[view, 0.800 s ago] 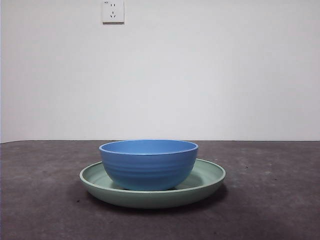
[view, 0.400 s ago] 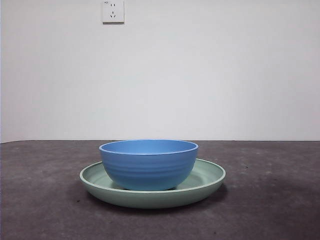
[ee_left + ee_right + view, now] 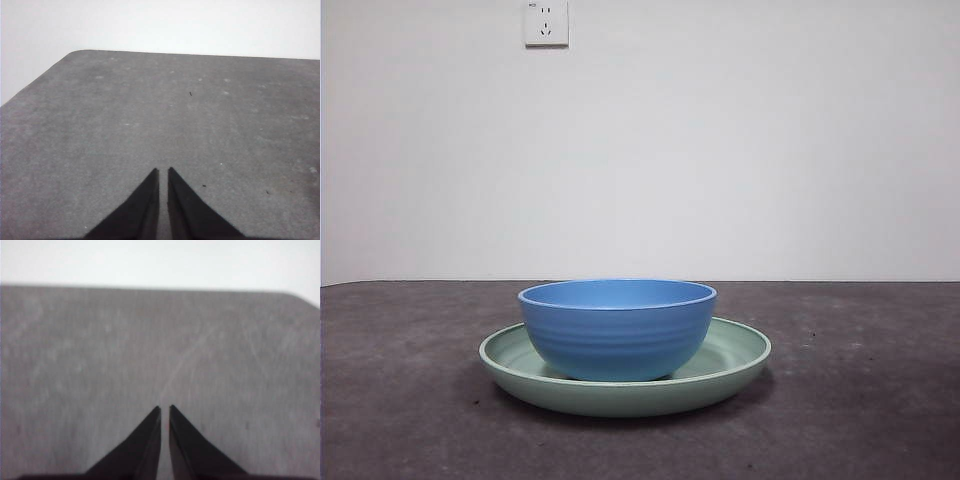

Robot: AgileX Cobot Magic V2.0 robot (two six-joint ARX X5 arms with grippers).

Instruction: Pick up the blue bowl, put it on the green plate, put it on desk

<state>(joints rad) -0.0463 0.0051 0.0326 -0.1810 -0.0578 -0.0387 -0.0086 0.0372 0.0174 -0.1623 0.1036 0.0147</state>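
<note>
Blue and ridged, the blue bowl is sitting upright in the middle of the green plate, which is resting on the desk. Both containers are looking empty, though the bowl's floor is hiding below its rim. I am judging the bowl to be light, stiff and somewhat slick; the rim is offering the best pinch, 1 jaw inside and 1 outside. Neither arm is appearing in the front view. The left gripper and the right gripper are each hanging over bare desk, jaws pressed nearly together, gripping nothing.
</note>
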